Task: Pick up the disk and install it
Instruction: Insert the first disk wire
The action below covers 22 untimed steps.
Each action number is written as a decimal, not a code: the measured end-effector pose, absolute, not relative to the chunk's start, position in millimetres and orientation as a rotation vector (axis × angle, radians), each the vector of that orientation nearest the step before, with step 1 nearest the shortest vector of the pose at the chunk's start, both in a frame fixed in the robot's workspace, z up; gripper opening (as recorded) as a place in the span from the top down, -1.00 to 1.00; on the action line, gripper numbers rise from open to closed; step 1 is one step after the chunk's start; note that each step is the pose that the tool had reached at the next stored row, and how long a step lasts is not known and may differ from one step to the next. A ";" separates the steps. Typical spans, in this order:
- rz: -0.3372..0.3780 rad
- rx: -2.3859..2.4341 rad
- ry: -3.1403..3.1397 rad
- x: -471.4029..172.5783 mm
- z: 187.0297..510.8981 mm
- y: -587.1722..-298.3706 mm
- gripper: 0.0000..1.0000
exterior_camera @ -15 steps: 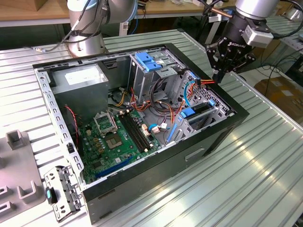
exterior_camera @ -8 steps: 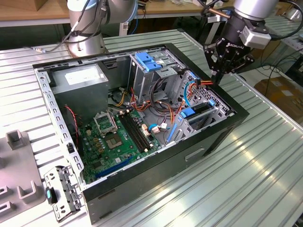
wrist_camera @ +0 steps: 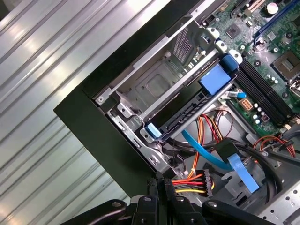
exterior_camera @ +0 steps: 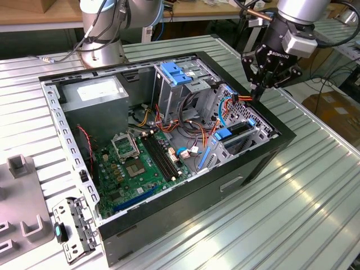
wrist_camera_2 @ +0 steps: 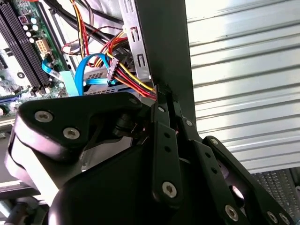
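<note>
The gripper hangs at about two o'clock over the open computer case on the desk, its fingers nearly closed, gripping the power cable. The disk sits in the drive cage at the case's four-o'clock corner, blue rails showing.

Exterior overview; wrist close-ups over case

The open black metal computer case sits on a ribbed silver-grey surface. Inside lie a green circuit board, blue plastic drive-bay latches and red, orange and yellow wires. The gripper is matte black.
</note>
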State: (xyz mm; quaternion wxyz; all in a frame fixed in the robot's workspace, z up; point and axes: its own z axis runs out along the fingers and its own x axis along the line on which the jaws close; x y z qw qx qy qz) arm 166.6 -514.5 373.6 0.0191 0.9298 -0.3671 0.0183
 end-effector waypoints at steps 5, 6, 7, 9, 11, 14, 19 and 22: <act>0.056 2.872 -1.173 166.5 373.6 -514.4 0.66; 0.056 2.872 -1.173 166.4 373.6 -514.4 0.66; 0.056 2.872 -1.174 166.4 373.6 -514.4 0.66; 0.056 2.872 -1.174 166.4 373.6 -514.4 0.66; 0.056 2.872 -1.174 166.4 373.6 -514.4 0.66; 0.056 2.867 -1.185 166.4 373.6 -514.4 0.66; 0.054 2.835 -1.257 166.4 373.6 -514.4 0.66; 0.052 2.803 -1.327 166.1 373.4 -514.4 0.66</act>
